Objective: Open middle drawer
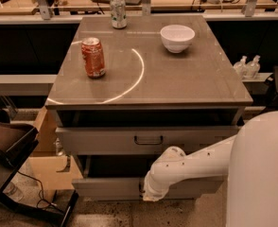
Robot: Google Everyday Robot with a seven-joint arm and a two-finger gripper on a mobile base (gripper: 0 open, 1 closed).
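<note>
1. Boxy grey metal cabinet (186, 84) with a glossy flat top marked by a white arc.
2. Smooth, rounded white robot arm (195, 164) crosses the cabinet's lower front.
3. Grey-beige, flat-fronted middle drawer (106, 188) juts out below the loop-handled upper drawer (101, 141).
4. Gripper (147, 196) is at the middle drawer's front; whether it grips cannot be told.
5. On top: white round bowl (177, 37), red can (93, 56), silver-green can (118, 12).

Middle drawer (106, 187) — grey-beige, partly open — hand (145, 193) at its front.
</note>
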